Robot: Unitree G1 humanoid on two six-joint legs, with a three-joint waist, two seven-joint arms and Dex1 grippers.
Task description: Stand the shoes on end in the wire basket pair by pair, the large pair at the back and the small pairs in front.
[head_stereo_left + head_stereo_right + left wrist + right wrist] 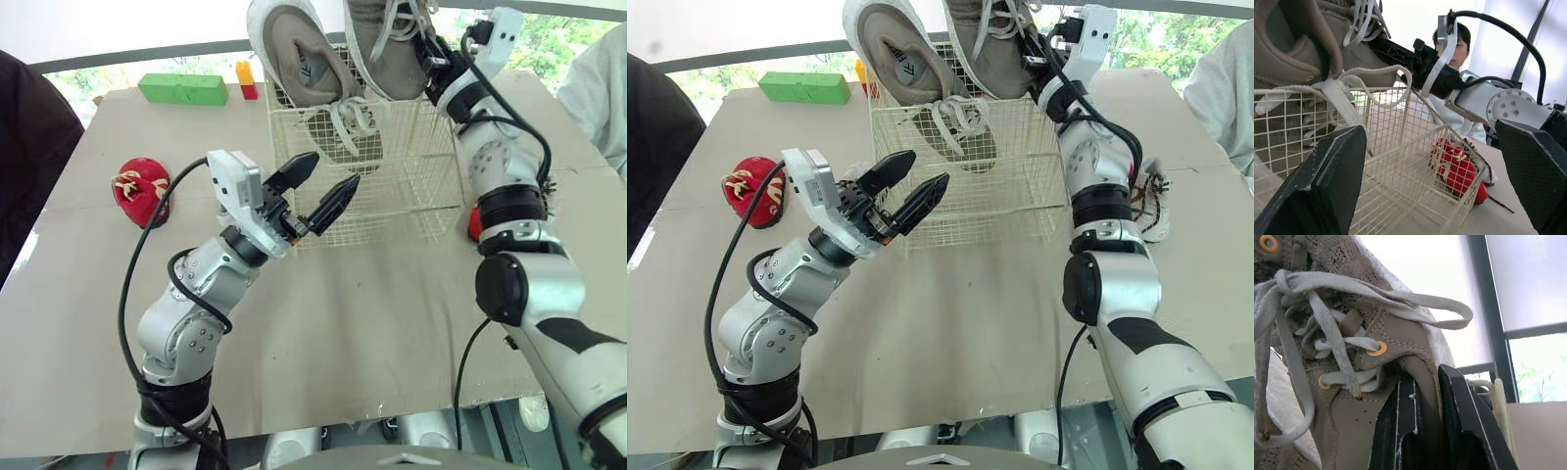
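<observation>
Right wrist view settles the grip: the right gripper [1427, 382] has its jaws pinching the side flap of a large tan shoe [1352, 333], just beside the lace holes. From the head views that shoe hangs over the rear right of the wire basket [411, 166], above the rim and not yet inside. Its mate [299, 59] already stands on end at the back left of the basket. It leans, with its upper half sticking out over the rim and its laces trailing down inside.

So I'd say the large pair is half placed, and the held shoe needs lowering in beside the first. The front of the basket looks empty.

The small pairs are untouched. One red shoe [139, 188] lies on the desk [372, 313] well left of the basket, and another red shoe [1459, 166] lies close by its right side. A pale laced thing [1151, 201] sits near that one; it may be a small shoe, but I can't tell.

The left gripper [335, 168] hovers just in front of the basket, jaws spread and empty.
</observation>
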